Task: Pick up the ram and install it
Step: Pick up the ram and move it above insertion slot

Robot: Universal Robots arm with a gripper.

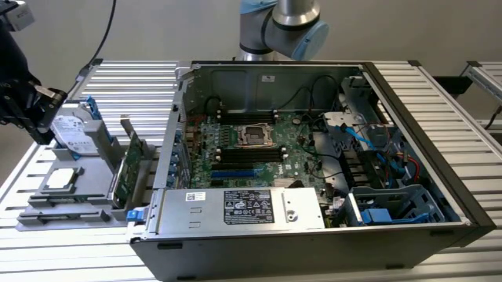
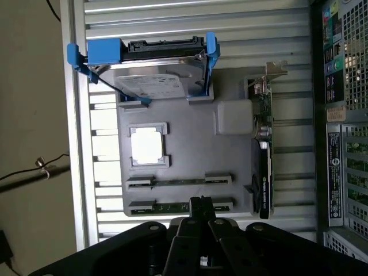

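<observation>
Two ram sticks lie edge-up in a grey holder tray (image 2: 230, 149): one ram (image 2: 178, 182) and a second ram (image 2: 169, 206) beside it. My gripper (image 2: 200, 202) is shut with nothing in it, and its tips show in line with the second stick, well above the tray. In the exterior view the gripper (image 1: 39, 134) hangs at the far left over the tray (image 1: 94, 202), away from the open computer case (image 1: 314, 235). The motherboard's black memory slots (image 1: 251, 154) sit inside the case, above and below the processor socket.
The tray also carries a hard drive in a blue bracket (image 2: 152, 75), a processor chip (image 2: 146, 144) and a broad green expansion card (image 2: 263, 155) standing on edge. Cables and a drive cage (image 1: 392, 205) crowd the case's right side. The second arm's base (image 1: 283, 26) stands behind the case.
</observation>
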